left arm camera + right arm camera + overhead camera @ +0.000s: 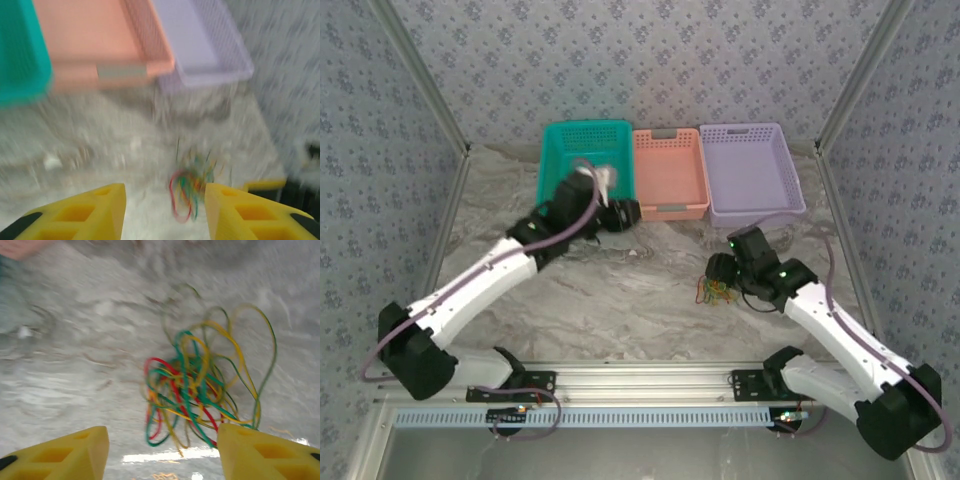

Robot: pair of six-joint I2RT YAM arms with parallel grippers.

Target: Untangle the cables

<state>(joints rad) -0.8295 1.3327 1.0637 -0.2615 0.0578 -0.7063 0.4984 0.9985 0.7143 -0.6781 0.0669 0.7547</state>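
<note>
Cables (717, 291) in tangled heap on worktop (620, 300), centre-right of frame. Right end effector (162, 450) spread, straddling heap, likely lining up pick. Left end effector (165, 212) spread, empty, facing heap.

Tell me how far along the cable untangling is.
Done: nothing visible; the thin red, green and yellow cables lie in one tangled bundle on the marbled table. In hand: nothing; the right gripper hovers open at the bundle, the left gripper open farther off. Left: separating every cable.

Open tabletop (620, 300) around the cables (718, 292); baskets (670, 170) along far edge
</note>
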